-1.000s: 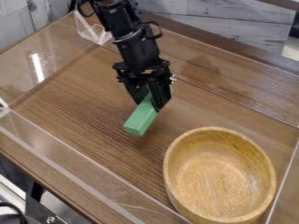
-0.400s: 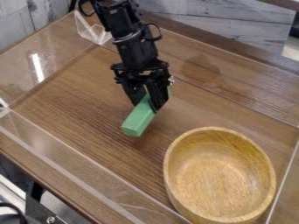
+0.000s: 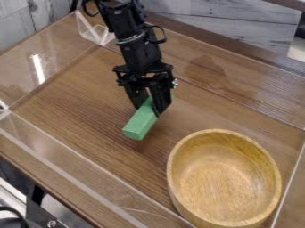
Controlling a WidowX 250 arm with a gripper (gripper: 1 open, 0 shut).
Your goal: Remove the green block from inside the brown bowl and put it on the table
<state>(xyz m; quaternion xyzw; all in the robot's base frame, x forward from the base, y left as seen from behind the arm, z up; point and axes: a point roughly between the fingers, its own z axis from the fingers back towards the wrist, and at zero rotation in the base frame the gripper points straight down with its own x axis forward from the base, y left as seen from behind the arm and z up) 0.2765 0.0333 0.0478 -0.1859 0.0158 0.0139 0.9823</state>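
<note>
Green block (image 3: 139, 123) sits outside the brown bowl (image 3: 226, 183), up and to the left of its rim, with a strip of bare wood between them. In the single camera view, which looks down across the table (image 3: 71, 98) from one corner, the block is tilted: its upper end is caught between the black fingers of the gripper (image 3: 148, 103), while its lower end reaches down toward the tabletop. Whether that lower end actually touches the wood cannot be told from this angle.

The gripper's fingers are pressed in against the two sides of the block's top end, pinching it; nothing else is in their grasp. The black arm (image 3: 125, 31) rises from the gripper toward the top edge of the view, pointing steeply downward.

Counted: one green block, one brown bowl, one gripper on one arm. The bowl stands upright at the lower right, and its hollow shows only wood grain. Clear acrylic walls (image 3: 48, 49) edge the table on the left and along the near side.
</note>
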